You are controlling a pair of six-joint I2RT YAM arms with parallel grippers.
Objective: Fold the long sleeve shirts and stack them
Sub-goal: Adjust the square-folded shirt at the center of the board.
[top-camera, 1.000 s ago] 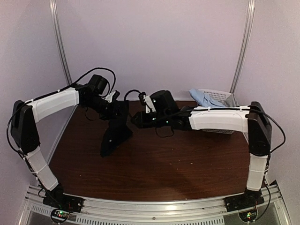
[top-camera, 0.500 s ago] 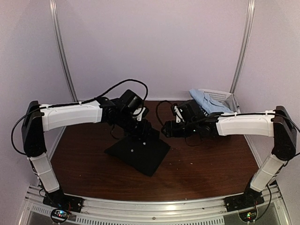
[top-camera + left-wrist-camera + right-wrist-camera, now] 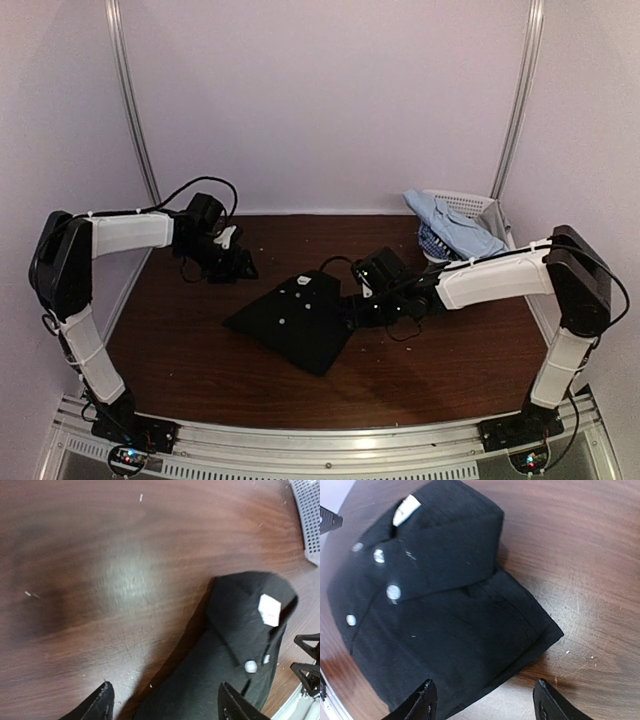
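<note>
A plain black long sleeve shirt (image 3: 295, 320) lies folded flat in the middle of the table, collar and pale buttons up. My left gripper (image 3: 240, 268) hangs open just off its far left corner, holding nothing. In the left wrist view the black shirt (image 3: 240, 645) spreads ahead of my open left gripper (image 3: 167, 707). My right gripper (image 3: 352, 305) is open at the shirt's right edge. In the right wrist view the folded black shirt (image 3: 435, 605) passes under my open right gripper (image 3: 485, 702), ungripped. A pale blue shirt (image 3: 450, 225) drapes over the basket, with a patterned shirt (image 3: 435, 243) under it.
A white lattice basket (image 3: 468, 205) stands at the back right corner; its corner (image 3: 310, 520) shows in the left wrist view. The brown table (image 3: 450, 350) ends at a metal rail in front. Walls and upright poles close in the back and sides.
Both grippers opened and let the black shirt go, and it now lies flat. My left arm drew back to the left. My right gripper dropped to the shirt's right edge.
</note>
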